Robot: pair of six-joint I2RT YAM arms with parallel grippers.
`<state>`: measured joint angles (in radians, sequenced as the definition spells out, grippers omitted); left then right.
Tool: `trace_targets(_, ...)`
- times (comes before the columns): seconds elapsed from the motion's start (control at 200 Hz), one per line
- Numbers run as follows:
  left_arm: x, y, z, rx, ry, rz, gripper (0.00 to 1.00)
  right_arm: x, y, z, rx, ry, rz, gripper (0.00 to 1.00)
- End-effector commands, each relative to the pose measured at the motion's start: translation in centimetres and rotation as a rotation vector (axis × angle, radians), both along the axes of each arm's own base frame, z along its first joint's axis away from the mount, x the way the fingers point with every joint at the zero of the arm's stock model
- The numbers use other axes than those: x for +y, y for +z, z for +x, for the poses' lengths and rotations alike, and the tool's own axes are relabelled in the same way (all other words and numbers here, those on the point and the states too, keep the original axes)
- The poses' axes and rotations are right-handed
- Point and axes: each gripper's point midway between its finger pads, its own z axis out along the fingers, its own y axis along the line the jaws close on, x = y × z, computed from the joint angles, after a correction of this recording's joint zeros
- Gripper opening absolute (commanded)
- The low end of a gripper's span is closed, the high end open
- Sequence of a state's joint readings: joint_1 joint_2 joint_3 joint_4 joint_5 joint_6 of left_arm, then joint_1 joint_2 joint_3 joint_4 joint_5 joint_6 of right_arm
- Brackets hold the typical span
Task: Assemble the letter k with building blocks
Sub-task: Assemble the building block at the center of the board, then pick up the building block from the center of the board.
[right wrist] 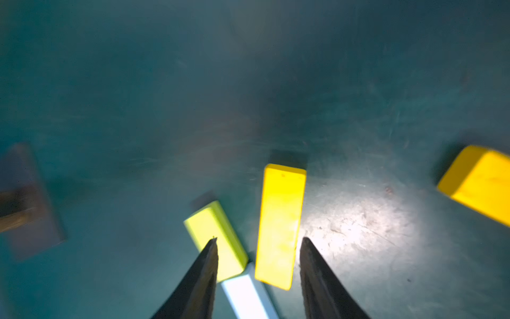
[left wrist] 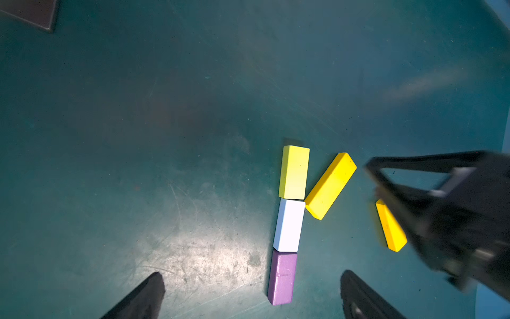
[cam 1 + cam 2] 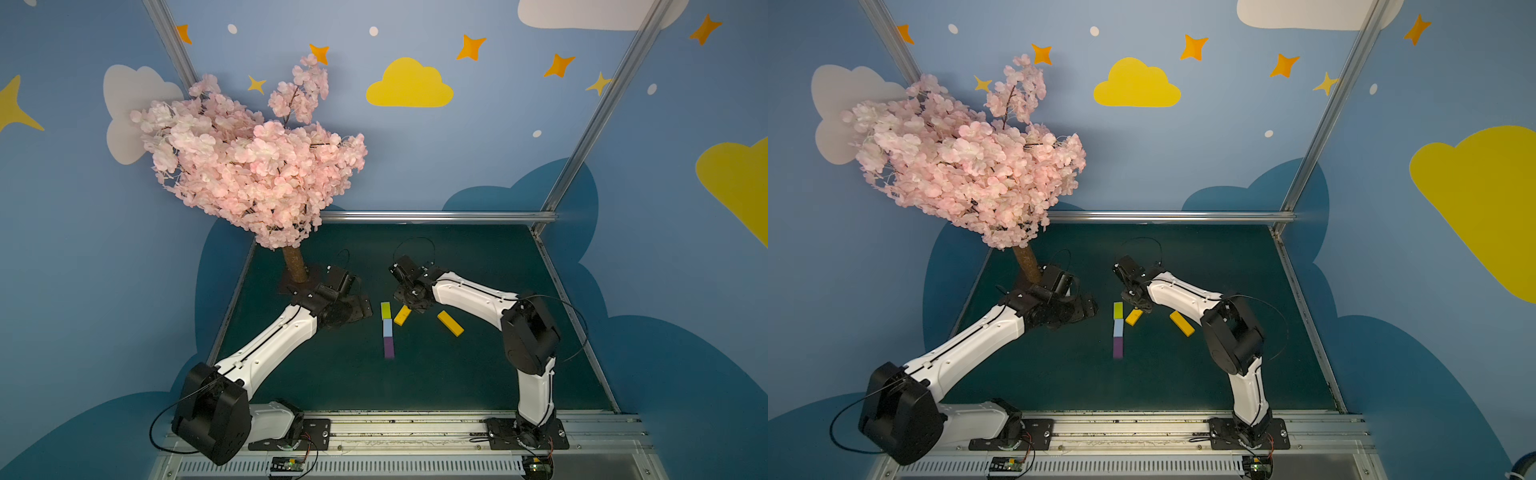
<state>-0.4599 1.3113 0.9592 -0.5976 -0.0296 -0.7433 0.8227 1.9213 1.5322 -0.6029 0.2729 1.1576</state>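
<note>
Straddling the slanted orange-yellow block (image 1: 280, 221), the right gripper (image 1: 259, 240) is parted wider than it, clamping nothing. Mid-table, that block meets the stem of lime-green block (image 3: 385, 311), light blue block (image 3: 387, 328) and purple block (image 3: 389, 347); the second orange-yellow block (image 3: 450, 323) lies apart, rightward. Farther left, the left gripper (image 2: 252, 273) gapes wide, empty.

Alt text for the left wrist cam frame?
The lime block, light blue block and purple block lie end to end in a line on the green table; one orange-yellow block slants off the lime-blue joint. A second orange-yellow block lies apart, partly behind the blurred right gripper; the left gripper is open.
</note>
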Motion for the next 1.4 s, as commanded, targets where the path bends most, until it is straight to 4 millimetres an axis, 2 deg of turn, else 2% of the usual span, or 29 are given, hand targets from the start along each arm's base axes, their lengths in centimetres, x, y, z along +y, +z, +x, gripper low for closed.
trace_targets(0.0,0.2,0.2,0.0,-0.010,-0.010,0.012,1.00,-1.1,6.0,1.5,-0.247,0.198,-0.079,0.44)
trace_targets(0.075,0.2,0.3,-0.1,-0.012,-0.016,0.010,1.00,-1.6,6.4,0.3,-0.307,0.418,-0.143,0.52)
trace_targets(0.165,0.0,0.2,-0.1,-0.008,-0.022,0.000,1.00,-4.0,5.7,-1.8,-0.277,0.559,-0.154,0.70)
trace_targets(0.295,-0.3,-0.2,-0.1,-0.005,-0.024,-0.017,1.00,-10.3,3.4,-3.5,-0.047,0.510,-0.102,0.66)
trace_targets(0.41,-0.6,-0.6,0.1,0.001,-0.026,-0.029,1.00,-12.5,1.7,-4.8,0.108,0.547,-0.063,0.68)
trace_targets(0.486,-0.9,-0.8,0.2,0.010,-0.030,-0.033,1.00,-12.7,0.9,-5.8,0.219,0.594,-0.020,0.71)
trace_targets(0.571,-1.0,-0.9,0.2,0.016,-0.033,-0.036,1.00,-13.5,-0.4,-6.4,0.350,0.649,-0.029,0.70)
trace_targets(0.726,-0.8,-0.6,0.3,0.010,-0.030,-0.028,1.00,-12.9,-2.7,-7.2,0.439,0.700,-0.014,0.69)
trace_targets(0.851,-0.8,-0.5,0.4,0.005,-0.029,-0.030,1.00,-14.1,-4.4,-6.9,0.496,0.690,-0.043,0.70)
trace_targets(1.146,-0.5,0.3,0.6,-0.013,-0.019,-0.026,1.00,-15.0,-7.1,-6.0,0.560,0.722,-0.088,0.70)
trace_targets(1.256,-0.2,0.8,0.8,-0.028,-0.009,-0.030,1.00,-14.7,-7.6,-5.3,0.556,0.750,-0.094,0.70)
trace_targets(1.392,-0.2,0.4,0.9,-0.012,-0.006,-0.042,1.00,-14.7,-8.4,-4.9,0.559,0.769,-0.122,0.67)
